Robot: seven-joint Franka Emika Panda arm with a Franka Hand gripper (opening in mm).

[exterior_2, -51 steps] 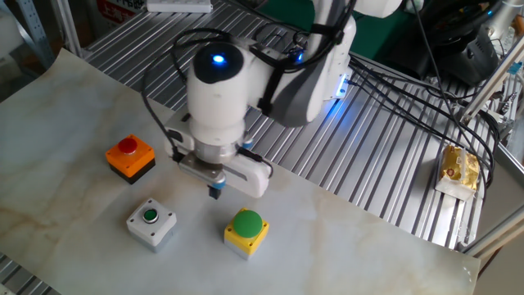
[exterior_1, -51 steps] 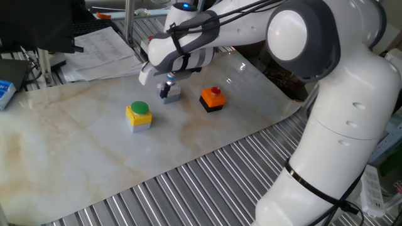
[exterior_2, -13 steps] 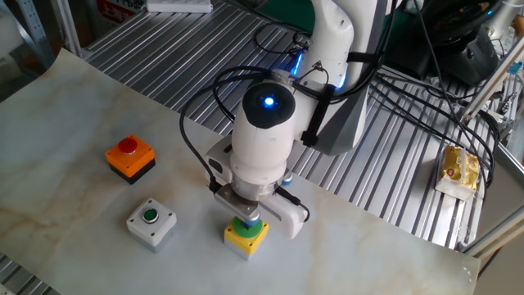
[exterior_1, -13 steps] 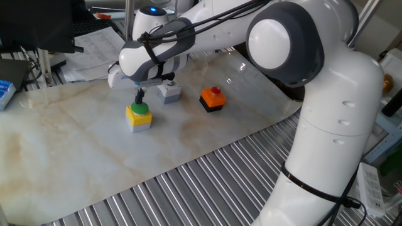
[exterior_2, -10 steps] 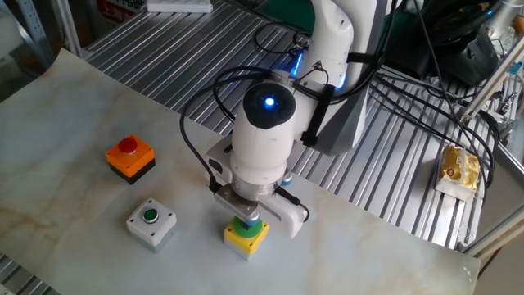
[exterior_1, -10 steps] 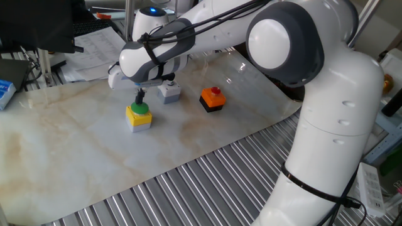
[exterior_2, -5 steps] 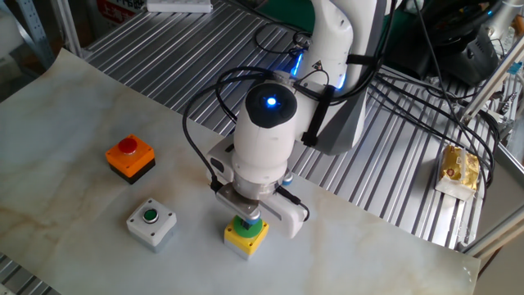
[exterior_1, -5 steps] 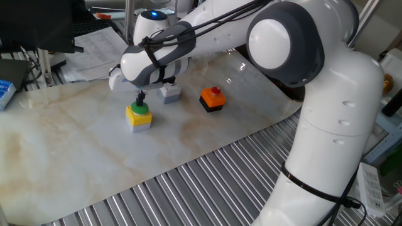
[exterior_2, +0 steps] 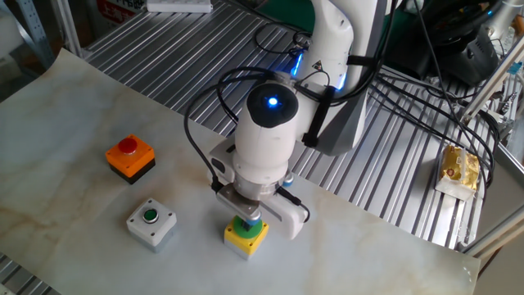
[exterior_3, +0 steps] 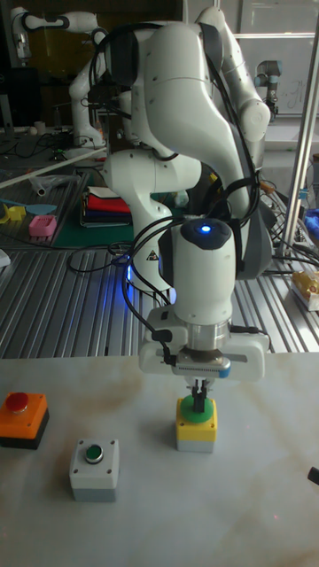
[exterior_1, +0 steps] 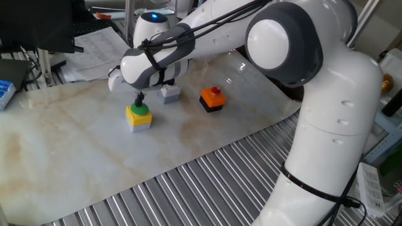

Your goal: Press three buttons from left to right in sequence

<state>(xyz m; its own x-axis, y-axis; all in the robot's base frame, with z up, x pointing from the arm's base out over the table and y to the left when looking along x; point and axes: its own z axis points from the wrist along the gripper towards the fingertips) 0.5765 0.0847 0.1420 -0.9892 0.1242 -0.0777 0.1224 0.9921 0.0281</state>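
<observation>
Three buttons stand on the marble board. The yellow box with the big green cap (exterior_1: pixel 139 115) (exterior_2: pixel 245 236) (exterior_3: pixel 196 429) is under my gripper (exterior_1: pixel 139 100) (exterior_3: pixel 198 397). Its fingertips are shut together and rest on the green cap. The grey box with the small green cap (exterior_1: pixel 168 94) (exterior_2: pixel 151 222) (exterior_3: pixel 94 469) stands beside it, apart from the gripper. The orange-black box with the red cap (exterior_1: pixel 213 98) (exterior_2: pixel 130 156) (exterior_3: pixel 22 418) stands beyond the grey one. In the other fixed view the wrist hides part of the big green cap.
The marble board (exterior_1: pixel 75 157) lies on a slatted metal table (exterior_1: pixel 188 194). Papers (exterior_1: pixel 94 50) and a blue box (exterior_1: pixel 5 91) lie at the back left. Cables and a yellow packet (exterior_2: pixel 458 168) lie on the slats beside the arm's base.
Five seconds ago the gripper was above the board between the grey and yellow boxes; it has moved over to the yellow box. Over the last second it stays on the green cap, the wrist shifting only slightly.
</observation>
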